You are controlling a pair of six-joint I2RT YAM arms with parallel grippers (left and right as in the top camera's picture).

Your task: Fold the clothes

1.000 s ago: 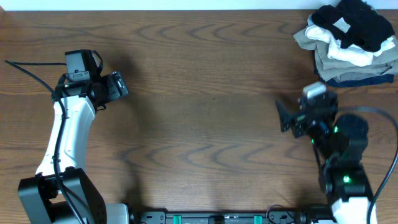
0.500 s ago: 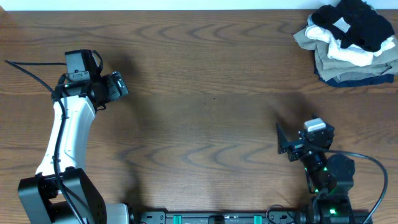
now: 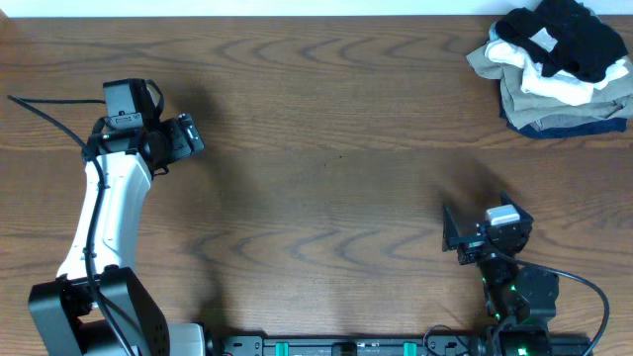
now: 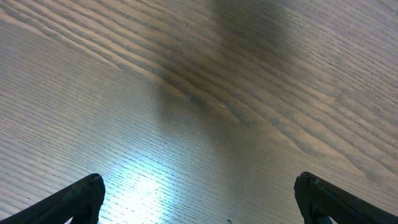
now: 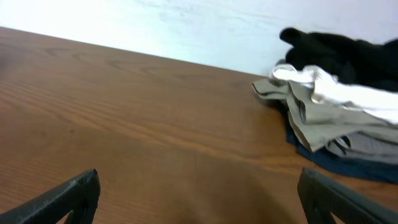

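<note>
The black polo shirt (image 3: pixel 574 38) lies crumpled on top of a pile of clothes at the far right corner, its white neck label showing. It also shows in the right wrist view (image 5: pixel 336 48). My left gripper (image 3: pixel 188 136) is open and empty over bare wood at the left (image 4: pixel 199 199). My right gripper (image 3: pixel 450 229) is open and empty near the front right, well short of the pile (image 5: pixel 199 199).
Under the black shirt lie a white garment (image 3: pixel 556 87), a khaki one (image 3: pixel 495 61) and a navy one (image 3: pixel 564 127), stacked at the table's far right edge. A white wall runs along the back edge. A black cable (image 3: pixel 45 114) trails from the left arm.
My right arm has pulled back toward the front edge, away from the clothes pile. The left arm has not moved.
</note>
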